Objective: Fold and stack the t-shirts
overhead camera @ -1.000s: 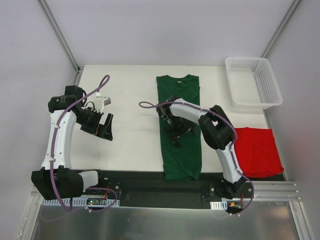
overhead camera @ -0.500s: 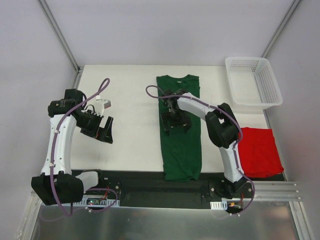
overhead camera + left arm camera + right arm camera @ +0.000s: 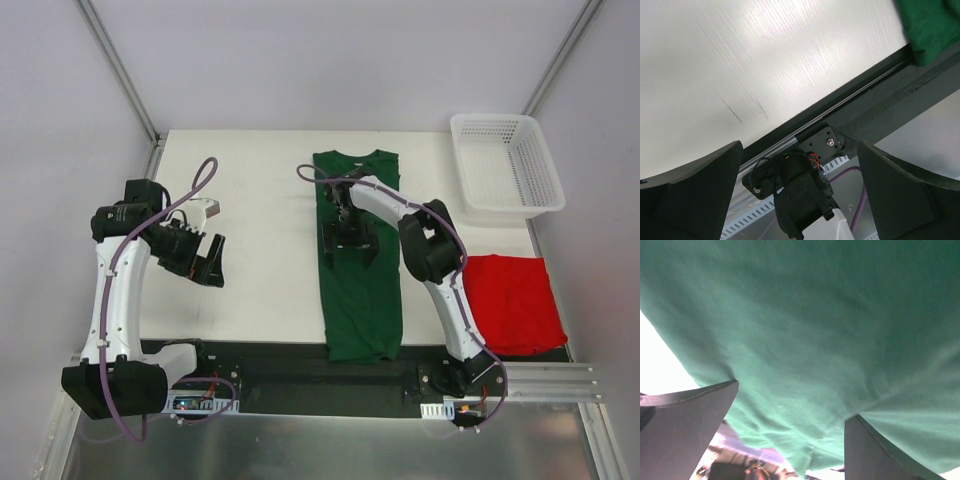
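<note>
Directly beneath the open right jaws lies the green t-shirt point(image 3: 362, 290).

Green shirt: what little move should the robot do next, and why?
Probably lower the right end effector and pinch the green shirt near its edge. Its fingers are spread over the cloth, which lies long and needs folding.

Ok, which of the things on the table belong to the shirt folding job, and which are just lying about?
In the job: green t-shirt, lying flat under the right gripper; red t-shirt, folded; left gripper, hovering open.
Just lying about: white basket, empty, at the far right corner.
</note>
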